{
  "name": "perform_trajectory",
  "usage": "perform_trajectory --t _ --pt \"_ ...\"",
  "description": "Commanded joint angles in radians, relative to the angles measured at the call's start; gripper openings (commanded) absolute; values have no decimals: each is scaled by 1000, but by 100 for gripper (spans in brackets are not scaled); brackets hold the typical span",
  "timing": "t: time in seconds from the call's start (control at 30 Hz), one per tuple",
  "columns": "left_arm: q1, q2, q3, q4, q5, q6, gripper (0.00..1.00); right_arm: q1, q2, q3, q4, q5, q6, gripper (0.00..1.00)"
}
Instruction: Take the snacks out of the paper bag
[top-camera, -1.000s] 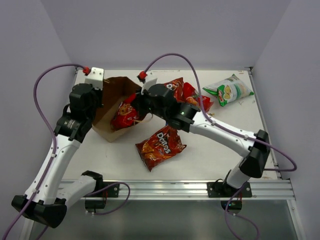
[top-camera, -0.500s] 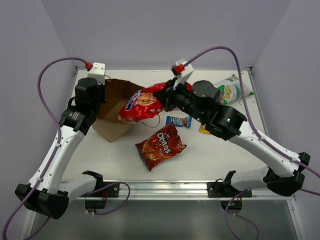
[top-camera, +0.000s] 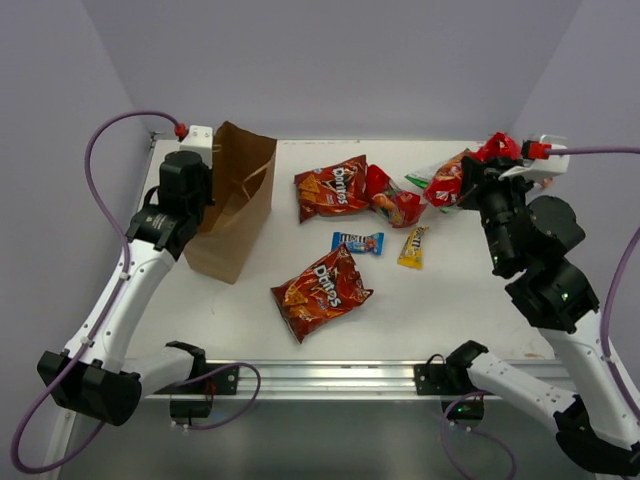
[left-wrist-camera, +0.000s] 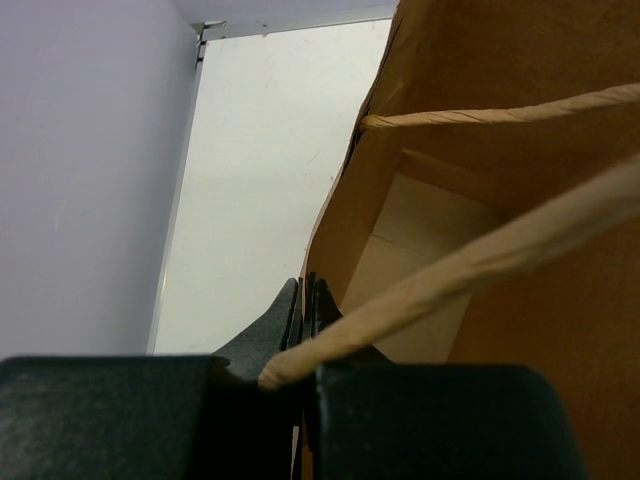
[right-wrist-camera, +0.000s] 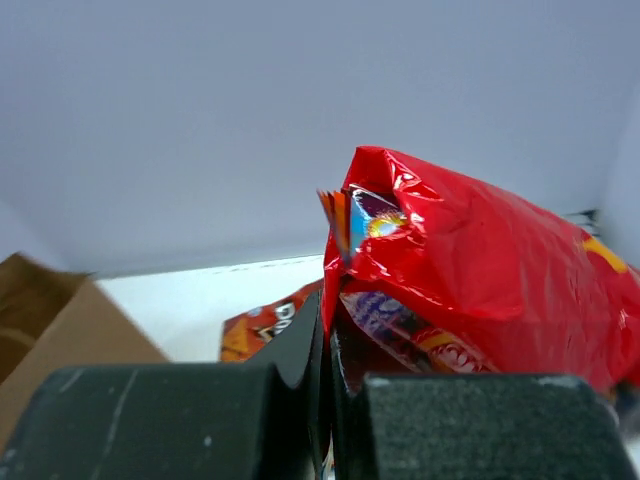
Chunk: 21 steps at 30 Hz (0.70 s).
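The brown paper bag (top-camera: 240, 205) stands upright at the table's left. My left gripper (top-camera: 200, 192) is shut on its rim, with the jaws pinching the paper wall (left-wrist-camera: 305, 295) beside a twisted handle (left-wrist-camera: 470, 262). The inside of the bag looks bare. My right gripper (top-camera: 468, 186) is shut on the red cookie bag (top-camera: 447, 184) and holds it in the air at the far right (right-wrist-camera: 470, 260). Two Doritos bags (top-camera: 333, 186) (top-camera: 320, 293), a small red bag (top-camera: 397, 206), a blue packet (top-camera: 357, 242) and a yellow packet (top-camera: 411, 247) lie on the table.
The green-white chip bag (top-camera: 421, 178) is mostly hidden behind the held cookie bag. The table (top-camera: 460, 300) has purple walls on three sides. A metal rail (top-camera: 330, 378) runs along the near edge. One Doritos bag (right-wrist-camera: 262, 325) shows to the left of my right jaws.
My right gripper pulled the red cookie bag out of the paper bag and carried it to the far right. The paper bag's mouth became narrower. Blue and yellow packets came into view.
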Motion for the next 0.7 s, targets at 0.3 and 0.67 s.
perform_trajectory --t 0.3,0.67 --pt "27 13 127 -26 54 -61 0 -288 22 -269 143 194 154 0" --pt "61 74 157 -29 93 -86 0 -605 124 -386 133 -15 361 0"
